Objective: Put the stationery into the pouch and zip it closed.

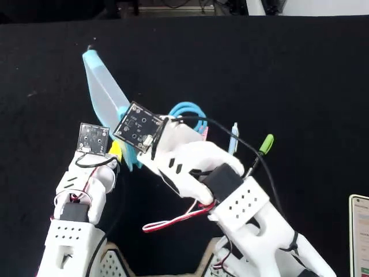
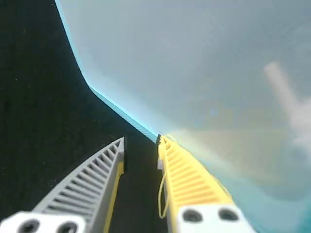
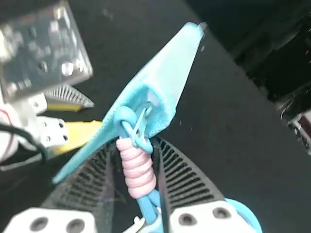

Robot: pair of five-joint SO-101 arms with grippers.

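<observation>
Now pouch cord (image 3: pixel 138 170) between right jaws

Black matte desk (image 1: pixel 300 69) under even light. Beyond its far edge, dark clutter and a white panel (image 1: pixel 323 6). At the right edge, a pale sheet (image 1: pixel 361 231).

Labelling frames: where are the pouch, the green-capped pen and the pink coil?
pouch (image 1: pixel 104 86), high view, its flat side.
green-capped pen (image 1: pixel 266 143), high view, its cap.
pink coil (image 3: pixel 138 167), right wrist view, mid-coil.

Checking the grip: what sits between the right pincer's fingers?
In the right wrist view, a pink coiled cord, hooked by a blue clip to the pouch, sits between them.
</observation>
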